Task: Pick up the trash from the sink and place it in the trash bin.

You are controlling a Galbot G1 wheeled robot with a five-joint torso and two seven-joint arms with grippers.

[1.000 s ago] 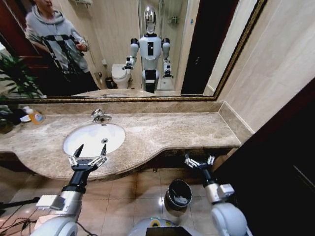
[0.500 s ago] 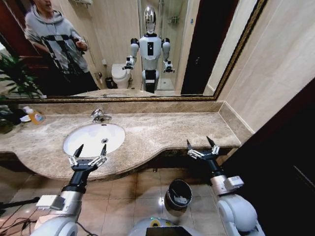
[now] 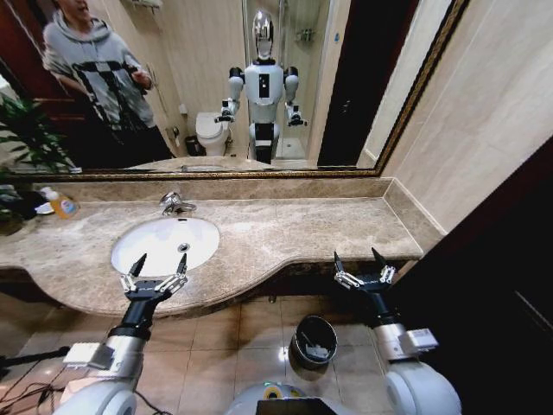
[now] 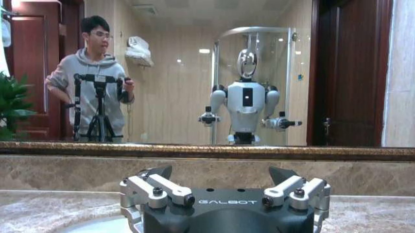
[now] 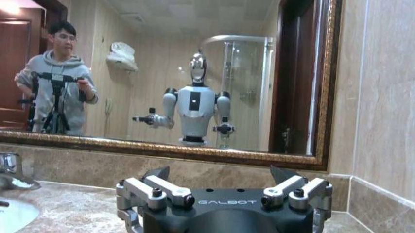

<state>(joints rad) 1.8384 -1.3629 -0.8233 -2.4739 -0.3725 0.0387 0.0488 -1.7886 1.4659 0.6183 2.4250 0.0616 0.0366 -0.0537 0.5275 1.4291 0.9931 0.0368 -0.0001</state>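
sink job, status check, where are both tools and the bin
Left tool open, at the sink's near rim. Right tool open, at the counter's front edge, above the floor. Trash bin on the floor below, between the arms. Nothing held, path clear.

Hidden and cut-off parts

The small round shiny metal trash bin (image 3: 314, 341) has a dark inside with contents too small to tell; the white oval sink (image 5: 9, 213) is partly hidden at its near edge by the left gripper's fingers.
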